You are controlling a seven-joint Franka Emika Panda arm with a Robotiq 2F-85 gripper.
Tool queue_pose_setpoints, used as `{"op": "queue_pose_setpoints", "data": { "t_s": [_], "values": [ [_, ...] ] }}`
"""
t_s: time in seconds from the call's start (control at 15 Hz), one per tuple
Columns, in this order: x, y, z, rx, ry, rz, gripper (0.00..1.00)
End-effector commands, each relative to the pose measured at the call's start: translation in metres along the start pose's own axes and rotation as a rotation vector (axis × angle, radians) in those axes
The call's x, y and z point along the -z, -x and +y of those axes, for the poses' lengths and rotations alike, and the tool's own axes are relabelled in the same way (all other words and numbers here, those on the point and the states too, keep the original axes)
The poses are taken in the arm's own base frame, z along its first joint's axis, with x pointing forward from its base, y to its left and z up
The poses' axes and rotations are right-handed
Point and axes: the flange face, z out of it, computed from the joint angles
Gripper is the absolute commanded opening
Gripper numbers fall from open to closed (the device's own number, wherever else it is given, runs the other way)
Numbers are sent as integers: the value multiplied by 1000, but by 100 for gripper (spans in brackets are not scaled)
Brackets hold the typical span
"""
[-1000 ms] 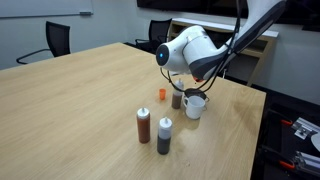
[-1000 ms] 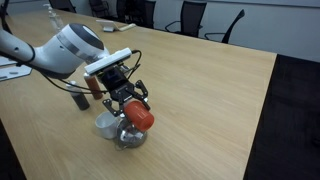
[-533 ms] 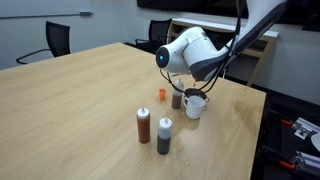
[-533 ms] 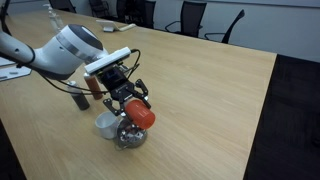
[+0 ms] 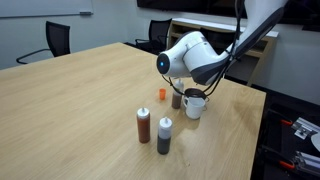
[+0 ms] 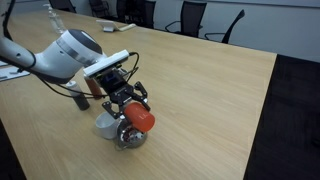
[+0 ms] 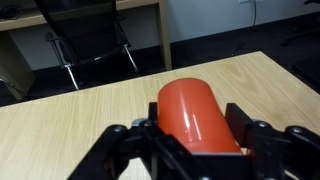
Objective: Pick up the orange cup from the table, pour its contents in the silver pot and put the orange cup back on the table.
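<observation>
Here, the gripper (image 6: 133,108) clamps the orange cup (image 6: 139,120) sideways above the wood-grain table (image 6: 220,90), office chairs (image 6: 190,15) behind.

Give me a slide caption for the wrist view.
Gripper holding the orange cup above the wood-grain table, an office chair behind.

I can read no writing, brand, number or sign in any view. The orange cup (image 7: 197,112) I hold shows a plain side. The brown bottle (image 5: 144,126) and dark bottle (image 5: 164,137) are too small to show labels.
</observation>
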Motion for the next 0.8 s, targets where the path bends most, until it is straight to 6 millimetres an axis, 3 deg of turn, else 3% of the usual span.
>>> {"op": "queue_pose_setpoints", "data": {
  "t_s": [0.0,0.53,0.73],
  "values": [
    [-10,-2,-5,-15,25,-44,43],
    [-20,-7,-5,-66,54,-55,43],
    [-28,9,10,-117,-54,20,43]
  ]
}}
